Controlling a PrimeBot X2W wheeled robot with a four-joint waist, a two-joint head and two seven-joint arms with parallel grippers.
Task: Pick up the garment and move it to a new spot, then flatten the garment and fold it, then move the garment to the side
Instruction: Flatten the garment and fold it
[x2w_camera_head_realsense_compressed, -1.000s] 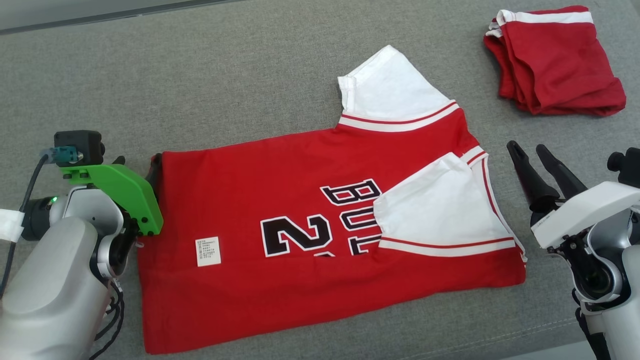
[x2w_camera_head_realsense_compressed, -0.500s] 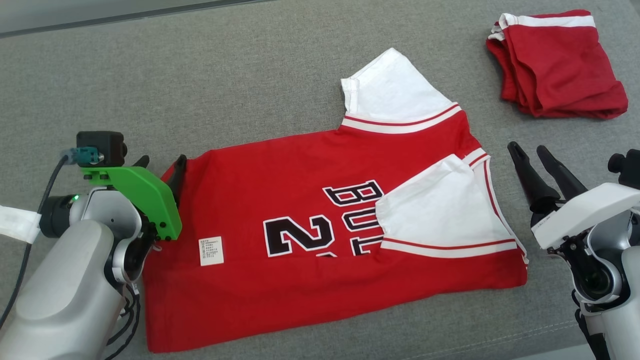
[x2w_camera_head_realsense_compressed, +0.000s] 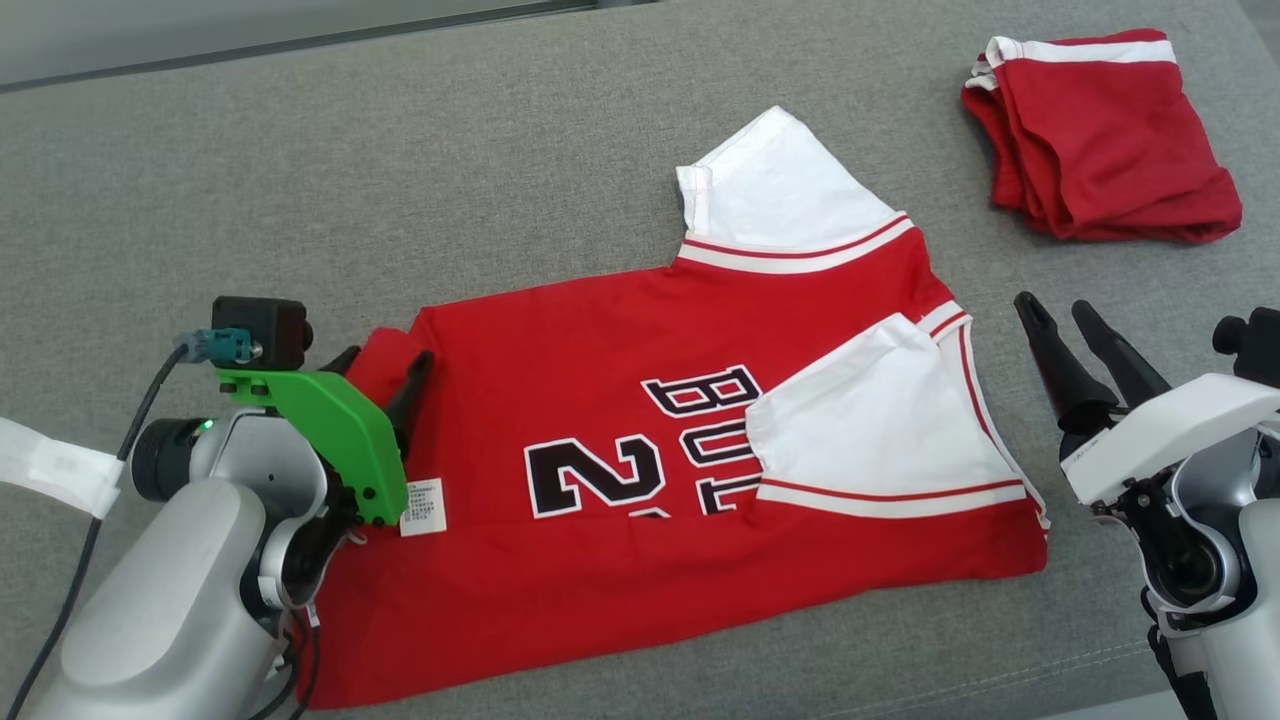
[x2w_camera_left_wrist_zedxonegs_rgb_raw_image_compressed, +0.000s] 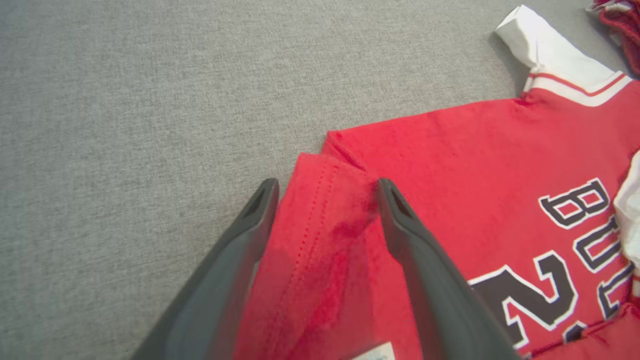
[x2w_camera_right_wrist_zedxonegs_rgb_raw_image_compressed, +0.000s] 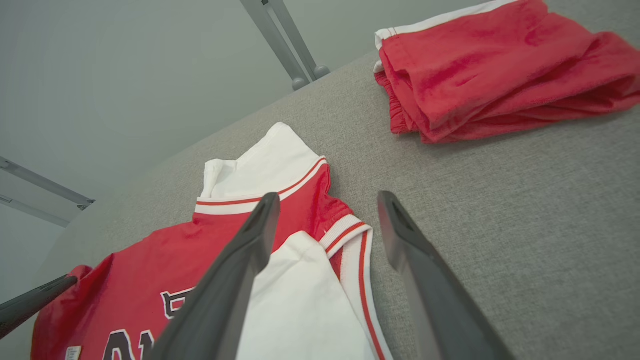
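Jersey: flat mid-counter, number up, one white sleeve folded onto the chest | Left hand: fingers wide apart, astride the raised hem corner, cloth between them unclamped | Right hand: wide open, empty, just beside its right edge | Shorts: red, folded, far right, well apart

Bright, even, soft light came from above, no glare. Head view was sharp edge to edge. Shadows were faint, just a thin one along the jersey edges on the grey fabric surface. Wrist views were wide-angle, stretched toward the corners. Fingers of the left gripper and right gripper were soft and blurry near the bottom edge. Reds looked slightly oversaturated close up.
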